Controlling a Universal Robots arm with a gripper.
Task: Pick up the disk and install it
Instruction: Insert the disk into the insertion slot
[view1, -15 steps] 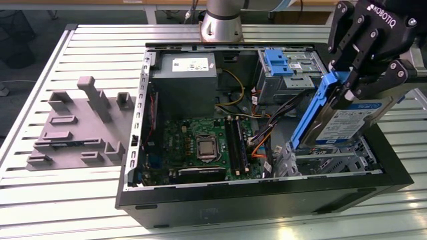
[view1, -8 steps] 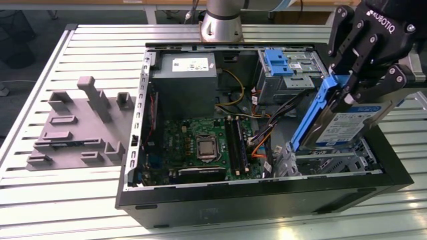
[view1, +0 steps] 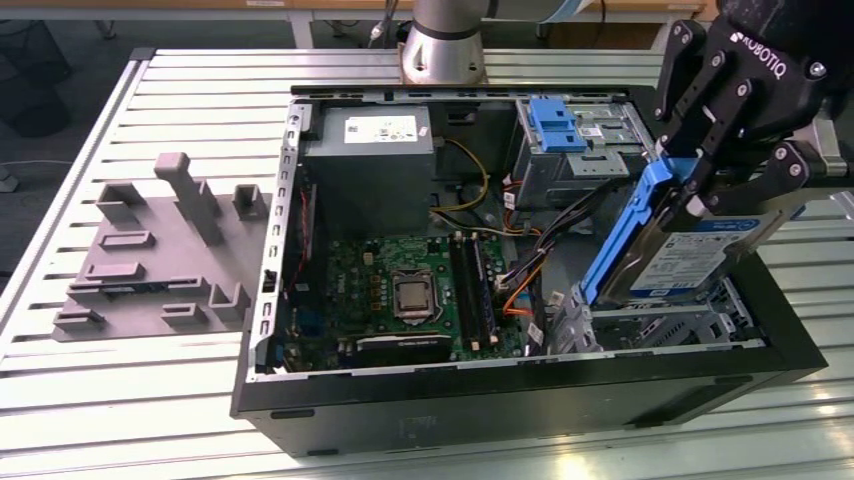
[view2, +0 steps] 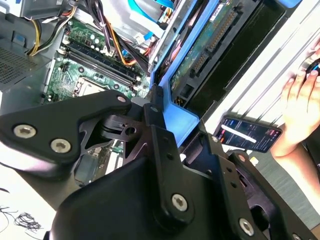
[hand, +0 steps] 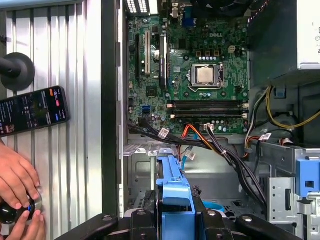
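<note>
The disk (view1: 687, 262) is being clamped by its blue rails in the gripper (view1: 727, 200) and held tilted over the drive cage (view1: 667, 325), at the exterior view's right end of the open case (view1: 534, 395). To the left, the motherboard (view1: 400, 290) and a bare blue bracket (view1: 554, 125) are being seen.

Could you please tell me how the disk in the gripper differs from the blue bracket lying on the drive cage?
The disk is a silver drive with a label, set in blue rails; the blue bracket is bare plastic. The disk stands steeply tilted, clamped in the gripper; the blue bracket lies flat on the drive cage, untouched. Both have blue plastic.
</note>
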